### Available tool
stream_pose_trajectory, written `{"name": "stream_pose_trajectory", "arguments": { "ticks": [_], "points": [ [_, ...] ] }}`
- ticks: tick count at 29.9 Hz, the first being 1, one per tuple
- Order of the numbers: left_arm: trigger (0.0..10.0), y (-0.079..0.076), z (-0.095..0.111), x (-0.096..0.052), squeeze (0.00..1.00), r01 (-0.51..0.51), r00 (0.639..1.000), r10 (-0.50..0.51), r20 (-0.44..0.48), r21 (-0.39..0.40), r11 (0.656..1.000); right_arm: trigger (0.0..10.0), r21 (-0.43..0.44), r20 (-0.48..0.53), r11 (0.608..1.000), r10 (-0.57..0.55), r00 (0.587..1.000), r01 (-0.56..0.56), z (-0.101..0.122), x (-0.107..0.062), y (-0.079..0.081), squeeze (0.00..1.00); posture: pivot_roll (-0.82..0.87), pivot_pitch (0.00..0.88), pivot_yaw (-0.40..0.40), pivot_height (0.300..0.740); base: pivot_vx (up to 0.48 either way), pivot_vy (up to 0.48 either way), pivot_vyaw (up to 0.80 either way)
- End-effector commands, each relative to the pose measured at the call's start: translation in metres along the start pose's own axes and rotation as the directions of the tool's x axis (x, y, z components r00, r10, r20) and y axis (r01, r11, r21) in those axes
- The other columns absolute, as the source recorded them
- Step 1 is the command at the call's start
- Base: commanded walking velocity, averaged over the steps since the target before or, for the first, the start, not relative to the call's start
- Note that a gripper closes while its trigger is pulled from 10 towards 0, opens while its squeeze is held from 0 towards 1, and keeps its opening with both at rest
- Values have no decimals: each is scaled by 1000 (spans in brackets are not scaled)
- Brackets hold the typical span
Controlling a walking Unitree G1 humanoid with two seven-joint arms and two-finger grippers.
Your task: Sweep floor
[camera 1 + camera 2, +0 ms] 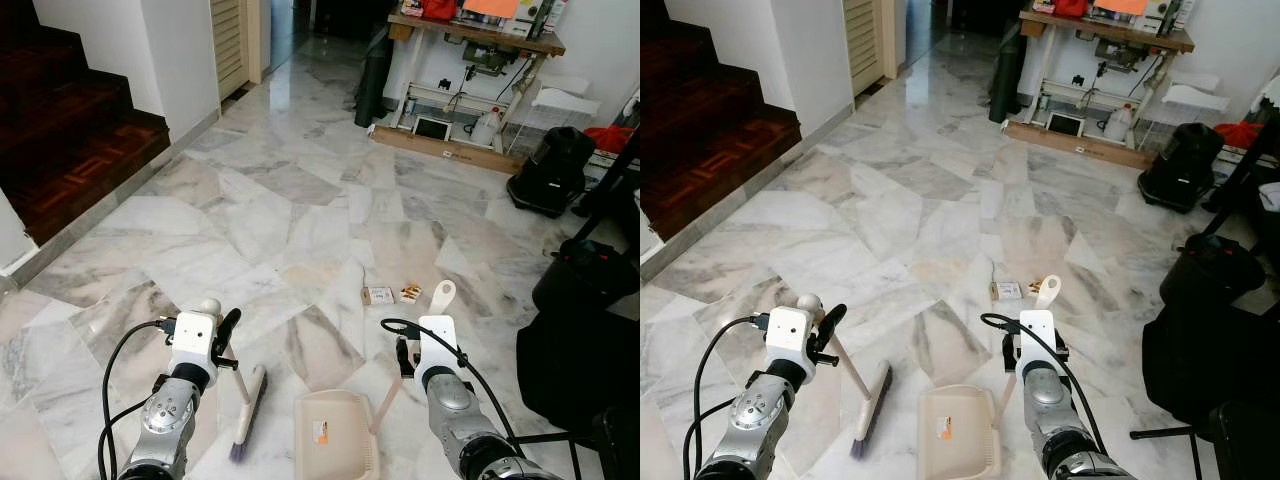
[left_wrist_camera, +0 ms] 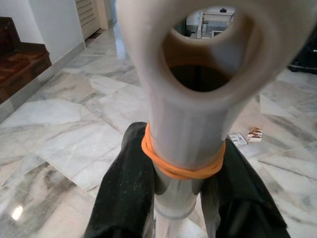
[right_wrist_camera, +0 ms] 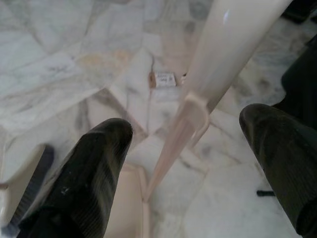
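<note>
The left gripper (image 2: 173, 198) is pinched on the cream handle of the broom (image 1: 248, 405), its two black fingers (image 2: 124, 193) pressed against the shaft just below an orange rubber band (image 2: 181, 166) wound around it. The handle's looped top, with its hanging hole, rises just above the fingers. From there the shaft slants down to the broom head, whose dark bristles rest on the marble floor (image 1: 250, 200) in front of the robot's left side.

The right gripper (image 3: 190, 144) is spread wide, with one black finger (image 3: 94, 163) on each side of the cream handle of the dustpan (image 1: 335, 430). Whether either finger touches the handle cannot be told. The handle leans up from the pan's back edge to a rounded end (image 1: 442, 296) above the wrist. The pan itself lies flat on the floor between the two arms, just beside the broom head.

Further ahead on the floor lie two small pieces of litter (image 1: 380, 295), a pale packet and a brown-and-white scrap side by side. A dark wooden staircase (image 1: 70, 130) stands to the left, a cluttered bench (image 1: 480, 40) at the far wall, and black bags (image 1: 552, 170) to the right.
</note>
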State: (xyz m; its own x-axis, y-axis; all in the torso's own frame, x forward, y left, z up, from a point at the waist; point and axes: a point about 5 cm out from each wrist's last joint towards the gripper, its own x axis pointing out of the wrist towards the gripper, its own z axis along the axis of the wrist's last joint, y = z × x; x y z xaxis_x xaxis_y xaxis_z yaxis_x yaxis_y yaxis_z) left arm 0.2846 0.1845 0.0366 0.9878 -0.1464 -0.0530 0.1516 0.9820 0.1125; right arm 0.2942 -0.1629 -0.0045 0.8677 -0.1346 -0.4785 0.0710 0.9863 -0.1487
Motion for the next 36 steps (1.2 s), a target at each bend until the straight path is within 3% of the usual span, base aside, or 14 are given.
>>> {"name": "stream_pose_trajectory", "arguments": {
  "ticks": [1,5,19,36],
  "points": [
    [10000,-1,-1,1,0,11,1000,-11,-13,-1,1000,10000,4,47,999,-39,998,39,9,2,-7,0,-10,0,-115,740,0,0,0],
    [10000,-1,-1,1,0,13,1000,-13,-12,-1,1000,10000,11,64,997,-75,995,75,10,2,-12,0,-9,0,-114,740,0,0,0],
    [10000,-2,-1,1,0,23,1000,-23,-12,1,1000,10000,68,126,997,-46,991,38,17,1,-7,0,-10,3,-112,740,0,0,0],
    [10000,-3,-1,0,0,30,999,-30,-12,2,1000,10000,80,137,996,-54,989,43,20,3,-12,0,-13,16,-106,740,0,0,0]
  ]
}}
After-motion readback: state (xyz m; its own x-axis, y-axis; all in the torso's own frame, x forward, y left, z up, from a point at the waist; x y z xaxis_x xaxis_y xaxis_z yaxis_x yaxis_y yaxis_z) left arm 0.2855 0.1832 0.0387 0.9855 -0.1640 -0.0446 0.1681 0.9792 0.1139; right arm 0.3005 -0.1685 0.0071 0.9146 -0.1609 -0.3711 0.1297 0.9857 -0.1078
